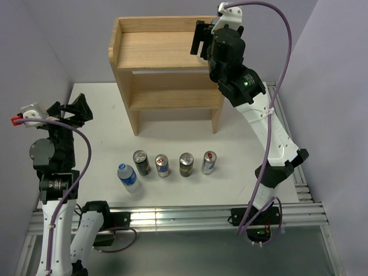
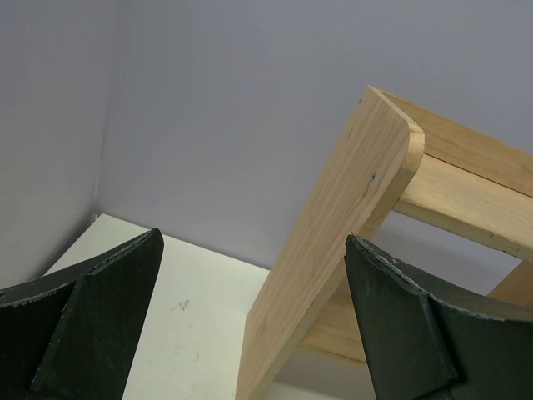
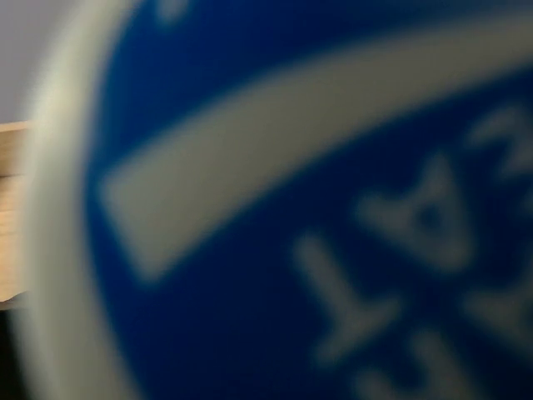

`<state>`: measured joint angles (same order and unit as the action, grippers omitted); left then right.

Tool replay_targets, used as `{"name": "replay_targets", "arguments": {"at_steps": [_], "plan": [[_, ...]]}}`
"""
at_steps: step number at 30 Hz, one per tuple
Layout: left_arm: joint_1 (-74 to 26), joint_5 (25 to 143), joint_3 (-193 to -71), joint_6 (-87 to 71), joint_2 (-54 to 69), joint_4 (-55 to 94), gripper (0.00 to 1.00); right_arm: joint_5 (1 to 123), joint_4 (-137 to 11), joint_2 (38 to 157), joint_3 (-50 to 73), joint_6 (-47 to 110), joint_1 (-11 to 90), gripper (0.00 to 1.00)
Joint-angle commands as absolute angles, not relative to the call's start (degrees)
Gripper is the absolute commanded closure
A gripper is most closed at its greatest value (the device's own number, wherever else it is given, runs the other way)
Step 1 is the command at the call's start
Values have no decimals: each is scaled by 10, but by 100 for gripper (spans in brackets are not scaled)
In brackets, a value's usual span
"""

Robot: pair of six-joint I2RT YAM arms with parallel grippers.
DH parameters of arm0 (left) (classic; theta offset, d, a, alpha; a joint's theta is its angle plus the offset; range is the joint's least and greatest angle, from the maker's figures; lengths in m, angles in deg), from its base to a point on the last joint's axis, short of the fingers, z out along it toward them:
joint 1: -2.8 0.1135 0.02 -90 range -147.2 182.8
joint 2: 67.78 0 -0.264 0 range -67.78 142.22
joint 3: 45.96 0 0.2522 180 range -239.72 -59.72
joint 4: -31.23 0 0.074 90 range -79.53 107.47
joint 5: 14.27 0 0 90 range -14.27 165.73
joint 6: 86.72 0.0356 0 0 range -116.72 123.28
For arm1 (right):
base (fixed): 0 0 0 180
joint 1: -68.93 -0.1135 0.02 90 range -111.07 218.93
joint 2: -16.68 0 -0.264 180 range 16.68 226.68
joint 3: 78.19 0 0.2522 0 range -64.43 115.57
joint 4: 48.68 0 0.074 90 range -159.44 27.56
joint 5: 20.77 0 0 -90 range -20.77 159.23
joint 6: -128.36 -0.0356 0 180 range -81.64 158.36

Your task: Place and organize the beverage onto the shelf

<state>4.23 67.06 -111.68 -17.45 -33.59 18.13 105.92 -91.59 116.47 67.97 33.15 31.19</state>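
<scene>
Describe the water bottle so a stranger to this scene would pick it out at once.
Find the wooden shelf at the back of the white table; a row of five drinks stands in front of it. The water bottle is at the row's left end, slightly nearer the table's front edge. It alone is clear plastic with a blue label, while its neighbours are metal cans.

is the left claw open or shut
Open. In the left wrist view the left claw has its fingers wide apart, gripping nothing; only the shelf, the table top and the walls show beyond them.
</scene>
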Motion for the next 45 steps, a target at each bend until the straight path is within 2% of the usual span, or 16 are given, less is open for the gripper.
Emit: {"name": "replay_targets", "arguments": {"at_steps": [1, 23, 28, 29, 30, 31, 32, 34, 45], "plan": [[46, 673, -1117, -173, -342, 198, 2, 1064, -895, 1176, 690, 337, 311, 14], [46, 671, -1116, -172, -344, 197, 2, 1062, -868, 1243, 741, 356, 326, 14], [46, 671, -1117, -172, -345, 197, 2, 1068, -856, 1240, 724, 359, 328, 17], [46, 671, -1117, -172, -346, 197, 2, 1067, -854, 1237, 716, 360, 328, 23], [46, 671, -1117, -172, -346, 197, 2, 1066, -851, 1236, 712, 358, 328, 49], [46, 671, -1117, -171, -346, 197, 2, 1064, -850, 1232, 707, 356, 330, 56], [46, 671, -1117, -171, -346, 197, 2, 1064, -849, 1229, 695, 354, 331, 78], [46, 671, -1117, -171, -346, 196, 2, 1065, -845, 1222, 683, 349, 332, 83], [46, 669, -1117, -172, -344, 196, 2, 1073, -827, 1218, 648, 352, 338, 84]]}}
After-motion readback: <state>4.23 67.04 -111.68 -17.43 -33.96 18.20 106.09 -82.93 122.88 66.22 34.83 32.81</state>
